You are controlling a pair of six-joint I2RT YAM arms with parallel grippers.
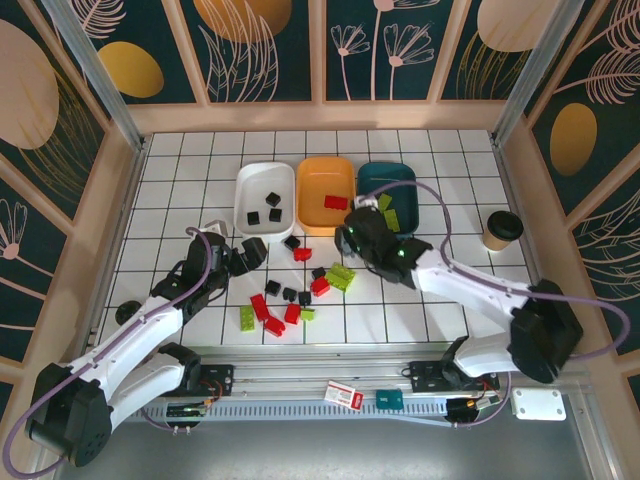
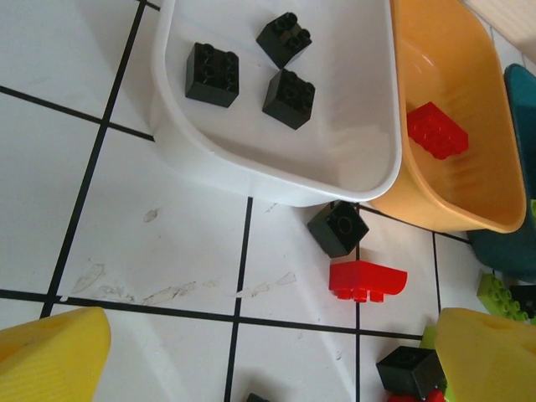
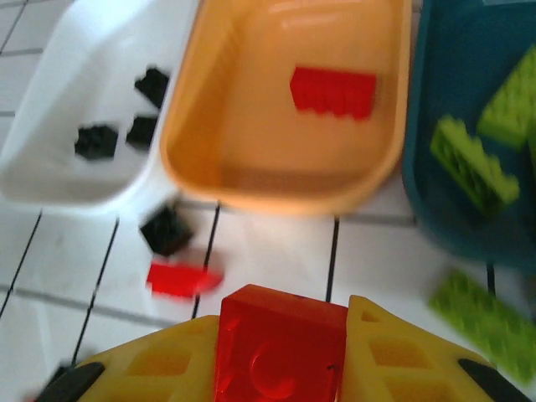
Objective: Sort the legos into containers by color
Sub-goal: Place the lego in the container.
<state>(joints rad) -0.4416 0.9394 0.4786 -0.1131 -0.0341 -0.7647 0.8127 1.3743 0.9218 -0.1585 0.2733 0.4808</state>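
Observation:
Three containers stand in a row at the back: white (image 1: 250, 185), orange (image 1: 320, 175) and teal (image 1: 400, 180). My right gripper (image 3: 282, 335) is shut on a red lego (image 3: 280, 347), held just in front of the orange container (image 3: 251, 126), which holds one red lego (image 3: 333, 90). Green legos (image 3: 473, 163) lie in the teal container (image 3: 452, 75). My left gripper (image 2: 268, 360) hangs open over bare tile, near a black cube (image 2: 337, 228) and a red lego (image 2: 367, 280). Three black cubes (image 2: 211, 73) lie in the white container (image 2: 251, 176). Loose legos (image 1: 290, 295) are scattered between the arms.
A paper cup with a black lid (image 1: 502, 230) stands at the right of the table. Wooden walls (image 1: 120, 200) close in the left, right and back sides. A small red-and-white card (image 1: 345, 395) lies on the front rail.

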